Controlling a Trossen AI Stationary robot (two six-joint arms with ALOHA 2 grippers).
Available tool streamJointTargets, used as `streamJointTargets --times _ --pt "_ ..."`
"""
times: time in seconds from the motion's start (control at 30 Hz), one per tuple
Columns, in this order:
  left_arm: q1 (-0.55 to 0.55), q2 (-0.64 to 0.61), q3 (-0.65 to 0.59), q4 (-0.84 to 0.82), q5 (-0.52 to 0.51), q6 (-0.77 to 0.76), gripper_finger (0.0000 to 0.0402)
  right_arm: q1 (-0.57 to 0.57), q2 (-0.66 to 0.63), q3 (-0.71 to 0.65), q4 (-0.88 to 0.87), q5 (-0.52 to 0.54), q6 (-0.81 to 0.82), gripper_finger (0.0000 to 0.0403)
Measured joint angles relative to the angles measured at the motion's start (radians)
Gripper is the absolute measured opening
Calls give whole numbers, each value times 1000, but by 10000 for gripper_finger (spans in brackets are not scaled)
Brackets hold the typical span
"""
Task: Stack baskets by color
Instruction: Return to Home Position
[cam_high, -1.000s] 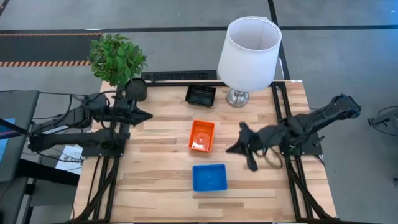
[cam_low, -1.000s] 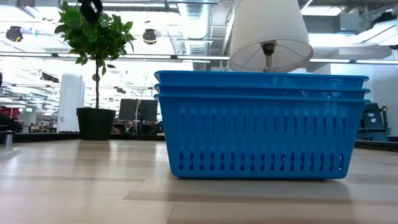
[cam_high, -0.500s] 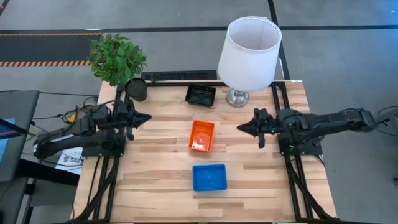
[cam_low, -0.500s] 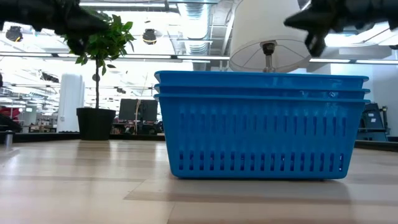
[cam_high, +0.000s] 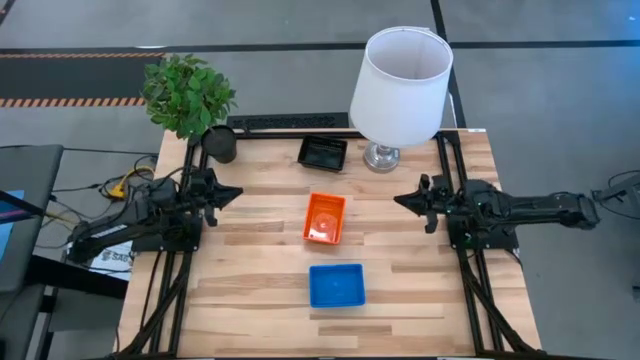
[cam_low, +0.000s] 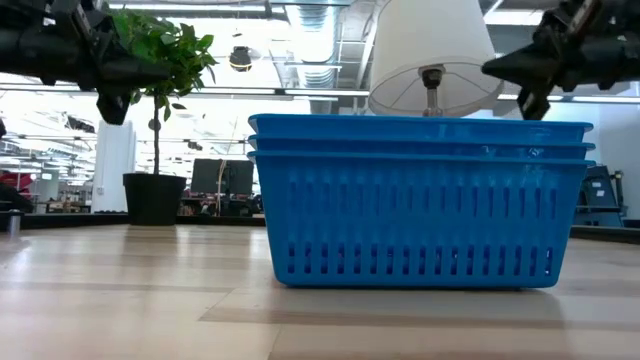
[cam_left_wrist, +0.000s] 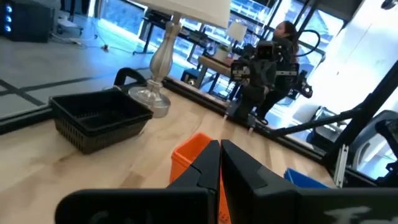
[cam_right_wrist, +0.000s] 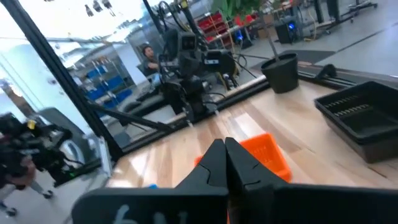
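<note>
Three basket stacks stand on the wooden table: black (cam_high: 323, 153) at the far side, orange (cam_high: 325, 218) in the middle, blue (cam_high: 337, 285) nearest the front. The blue baskets (cam_low: 420, 200) fill the low view, nested three high. My left gripper (cam_high: 236, 190) is shut and empty at the table's left side, pointing level toward the middle. My right gripper (cam_high: 400, 200) is shut and empty at the right side, facing it. The left wrist view shows the black basket (cam_left_wrist: 99, 119) and the orange basket (cam_left_wrist: 194, 155) beyond my left gripper (cam_left_wrist: 220, 163). In the right wrist view, past my right gripper (cam_right_wrist: 225, 160), lie the orange basket (cam_right_wrist: 264, 155) and the black one (cam_right_wrist: 364, 118).
A white-shaded lamp (cam_high: 402, 85) stands at the table's far right, beside the black baskets. A potted plant (cam_high: 190, 100) stands at the far left corner. Bare wood lies between each gripper and the stacks. A person (cam_left_wrist: 283, 37) shows in the room behind the right arm.
Both arms have come down. My right gripper has swung from near the orange stack's right toward the right edge and turned level. My left gripper has mainly come down. Both grippers have stayed shut; the baskets have kept still.
</note>
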Motion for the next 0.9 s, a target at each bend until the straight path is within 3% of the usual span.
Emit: streamJointTargets --times 0.3,0.5,0.67,0.9 --pt "0 -8 -146 237 18 -58 0 -14 -217 -6 -205 26 -19 3" --pt "0 -7 -162 267 -2 -64 0 -14 -309 -125 -111 25 11 3" --pt "0 -4 -162 219 -22 -1 0 -23 -304 -147 -141 23 9 3" --pt "0 0 -162 225 -70 139 0 -32 -266 -147 -156 -10 -226 22"
